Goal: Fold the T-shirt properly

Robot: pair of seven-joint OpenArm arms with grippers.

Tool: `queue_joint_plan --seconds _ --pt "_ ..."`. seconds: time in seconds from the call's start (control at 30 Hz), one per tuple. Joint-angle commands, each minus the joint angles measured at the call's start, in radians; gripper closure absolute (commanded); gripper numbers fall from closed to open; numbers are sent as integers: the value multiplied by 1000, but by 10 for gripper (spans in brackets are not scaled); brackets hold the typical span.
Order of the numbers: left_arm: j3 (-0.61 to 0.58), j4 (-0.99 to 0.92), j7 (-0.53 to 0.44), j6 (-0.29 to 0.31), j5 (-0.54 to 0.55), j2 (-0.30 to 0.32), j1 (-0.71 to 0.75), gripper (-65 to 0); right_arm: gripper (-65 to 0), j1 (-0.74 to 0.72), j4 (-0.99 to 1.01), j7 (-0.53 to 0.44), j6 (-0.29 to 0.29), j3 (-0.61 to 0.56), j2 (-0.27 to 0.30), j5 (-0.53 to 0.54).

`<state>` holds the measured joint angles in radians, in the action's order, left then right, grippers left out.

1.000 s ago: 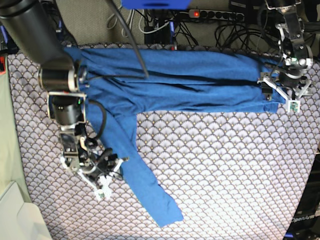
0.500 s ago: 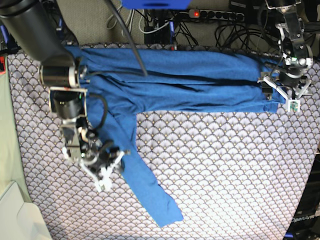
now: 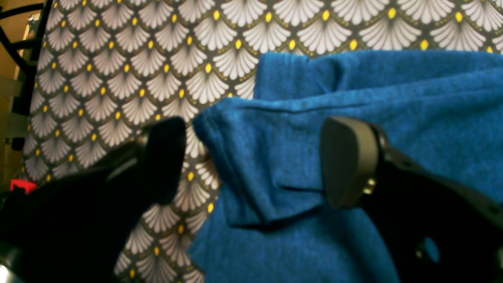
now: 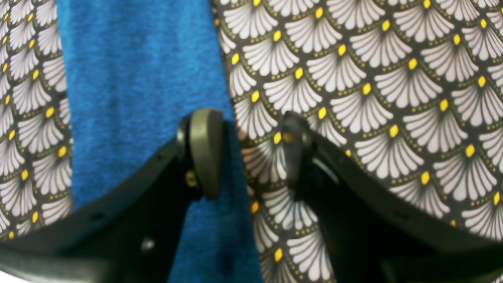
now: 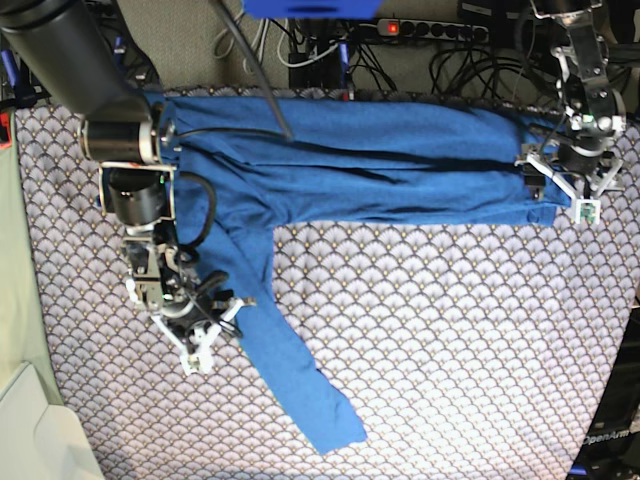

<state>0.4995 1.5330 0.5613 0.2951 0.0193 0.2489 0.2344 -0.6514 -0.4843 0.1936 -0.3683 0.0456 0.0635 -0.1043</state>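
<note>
The T-shirt (image 5: 350, 165) lies lengthwise along the tabletop's (image 5: 450, 330) far edge, one sleeve trailing toward the near edge — nearest the right end effector (image 4: 245, 153), half-open astride its edge, the left end effector (image 3: 253, 161) wide over the hem corner.

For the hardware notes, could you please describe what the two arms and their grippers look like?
Both arms are black, with silvery-white bracket hardware near the wrists. The right gripper has black fingers ending in rounded dark grey pads fixed with small brass-coloured screws. The left gripper has the same kind of pad. A black cable loops beside the right arm.
</note>
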Motion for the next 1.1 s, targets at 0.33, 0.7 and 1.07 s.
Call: queue_joint_plan --seconds 0.33,0.7,1.07 --pt "4 13 -20 -6 3 13 -8 -519 -260 -32 -15 7 -16 -3 -21 7" --pt "4 10 -20 -7 8 13 -11 -519 -2 -5 -21 5 -30 -5 -23 7" --pt "4 10 -20 -7 6 13 -10 -519 0 80 -301 152 -123 1 -61 8"
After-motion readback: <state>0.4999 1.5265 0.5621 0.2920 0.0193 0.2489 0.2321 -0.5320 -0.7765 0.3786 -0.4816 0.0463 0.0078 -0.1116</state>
